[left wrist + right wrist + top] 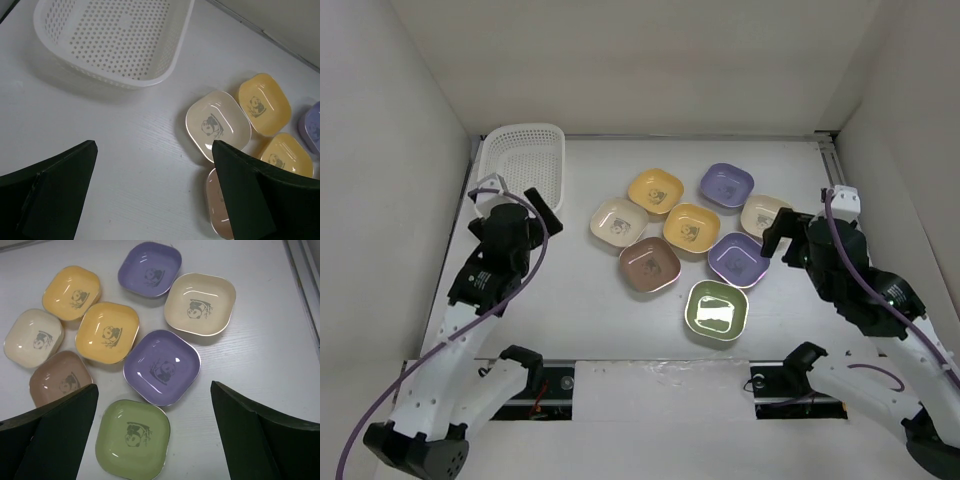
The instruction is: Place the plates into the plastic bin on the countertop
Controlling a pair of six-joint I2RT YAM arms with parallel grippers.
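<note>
Several small rounded-square plates lie clustered on the white countertop (570,300): yellow (655,190), lavender (726,184), cream (618,222), brown (649,264) and light green (716,310) among them. The white mesh plastic bin (525,160) stands empty at the back left; it also shows in the left wrist view (115,40). My left gripper (542,205) is open and empty, between the bin and the cream plate (218,125). My right gripper (778,240) is open and empty, just right of the front lavender plate (162,367).
White walls enclose the counter on the left, back and right. A metal rail (830,165) runs along the right edge. The arm bases and cables sit at the near edge (650,385).
</note>
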